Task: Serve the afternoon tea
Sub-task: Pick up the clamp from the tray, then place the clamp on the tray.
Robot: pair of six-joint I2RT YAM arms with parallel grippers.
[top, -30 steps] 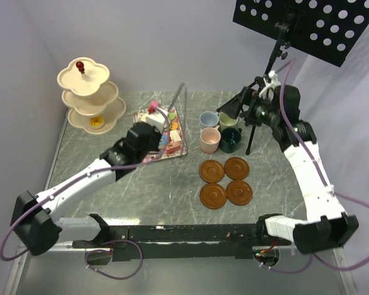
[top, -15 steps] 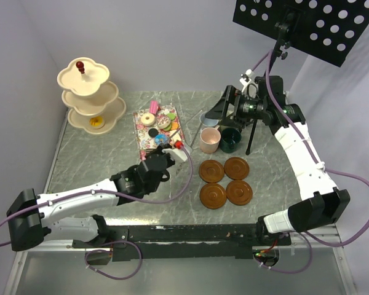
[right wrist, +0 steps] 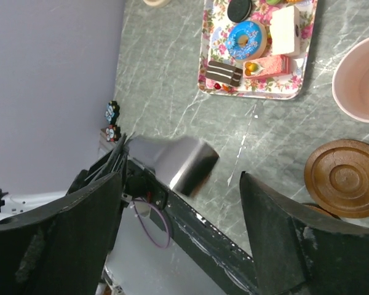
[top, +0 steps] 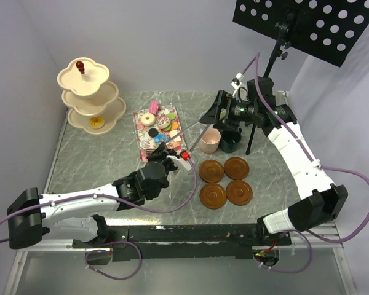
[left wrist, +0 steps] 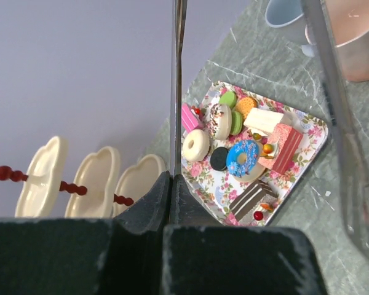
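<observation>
Top external view: a grey marbled desk point(top: 92, 153) with two robot arms reaching in from its near edge. The left arm lies low, stretched from the near left corner toward the middle. Its gripper point(top: 165, 155) sits just at the near end of a floral tray point(right wrist: 264, 89) of toy cakes point(left wrist: 241, 153) and is clamped tight on a pair of metal tongs point(left wrist: 175, 74), whose blades angle toward the far right.

The right arm bends up and over from the near right corner. Its gripper point(top: 209, 115) hangs with fingers spread wide and the tip of the tongs between them, above the mugs at the far right. The pink mug point(top: 210, 140) and dark green mug point(top: 230, 140) show; the others are hidden beneath it. Four brown saucers point(top: 213, 195) sit bare toward the near right. The cream tiered stand point(top: 89, 98) is at the far left corner, with one small yellow piece on its lowest tier.

Serving looks barely begun. The next move probably calls for closing the right gripper on the tongs to take them from the left.
</observation>
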